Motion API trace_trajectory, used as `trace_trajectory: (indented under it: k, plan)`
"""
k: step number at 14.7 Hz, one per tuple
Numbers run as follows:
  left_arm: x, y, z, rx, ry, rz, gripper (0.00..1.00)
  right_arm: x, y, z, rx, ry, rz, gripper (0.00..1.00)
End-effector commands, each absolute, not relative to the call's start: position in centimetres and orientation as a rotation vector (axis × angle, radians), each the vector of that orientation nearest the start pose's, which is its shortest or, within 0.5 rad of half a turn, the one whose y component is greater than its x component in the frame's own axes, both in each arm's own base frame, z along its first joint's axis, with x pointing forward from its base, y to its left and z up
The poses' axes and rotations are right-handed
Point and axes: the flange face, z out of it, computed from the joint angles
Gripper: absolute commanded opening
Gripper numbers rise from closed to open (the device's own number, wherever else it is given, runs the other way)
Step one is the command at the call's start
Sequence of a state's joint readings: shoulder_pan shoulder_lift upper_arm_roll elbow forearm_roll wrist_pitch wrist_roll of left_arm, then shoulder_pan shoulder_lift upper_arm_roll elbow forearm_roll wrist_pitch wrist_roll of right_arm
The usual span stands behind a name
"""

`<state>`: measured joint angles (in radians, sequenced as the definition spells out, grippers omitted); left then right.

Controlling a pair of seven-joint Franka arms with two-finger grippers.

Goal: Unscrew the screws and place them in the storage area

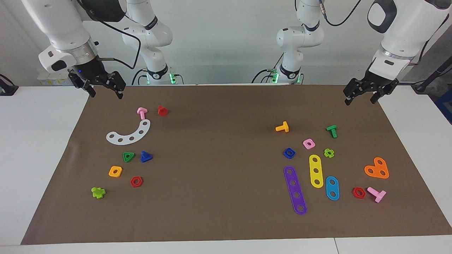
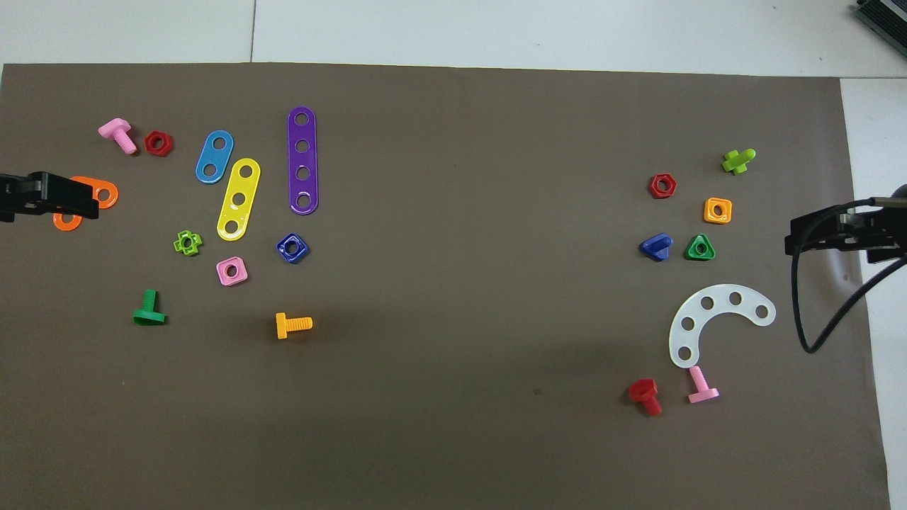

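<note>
The dark-blue bolt [image 1: 146, 156] [image 2: 657, 246] lies on its side on the brown mat toward the right arm's end, beside a green triangular nut [image 1: 128, 157]. The dark-blue square nut [image 1: 289, 152] [image 2: 293, 248] lies flat toward the left arm's end, beside a pink square nut [image 1: 309, 143]. The two are apart, nothing threaded. My right gripper [image 1: 106, 94] [image 2: 795, 241] hangs open and empty over the mat's edge at its own end. My left gripper [image 1: 361, 100] [image 2: 88, 202] hangs open and empty over the mat's edge at its end. No storage area is in view.
Purple [image 1: 296, 190], yellow [image 1: 316, 171] and blue [image 1: 332, 188] hole strips, an orange heart plate [image 1: 377, 168] and several bolts and nuts lie at the left arm's end. A white curved strip [image 1: 130, 133], more bolts and nuts lie at the right arm's end.
</note>
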<state>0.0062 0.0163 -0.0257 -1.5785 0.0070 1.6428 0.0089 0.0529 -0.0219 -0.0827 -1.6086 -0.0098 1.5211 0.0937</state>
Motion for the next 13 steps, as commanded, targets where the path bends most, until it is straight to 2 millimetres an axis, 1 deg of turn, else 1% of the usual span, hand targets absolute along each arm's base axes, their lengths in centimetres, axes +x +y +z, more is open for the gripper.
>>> trace_trajectory:
  k: [1,3,11,13]
  plan:
    - [56.37,-1.09,61.57,-3.135,0.106,-0.079,1.0,53.77,-2.15,61.54,-3.163,0.224,0.088,1.0]
    - [56.31,-1.09,61.7,-3.133,0.142,-0.086,1.0,53.82,-2.18,61.53,-3.166,0.217,0.088,1.0]
    - [56.33,-1.02,61.58,-3.134,0.137,-0.087,1.0,53.78,-1.94,61.63,-3.152,0.223,0.091,1.0]
    - [56.34,-1.02,61.65,-3.134,0.137,-0.089,1.0,53.76,-1.25,61.96,-3.151,0.211,0.093,1.0]
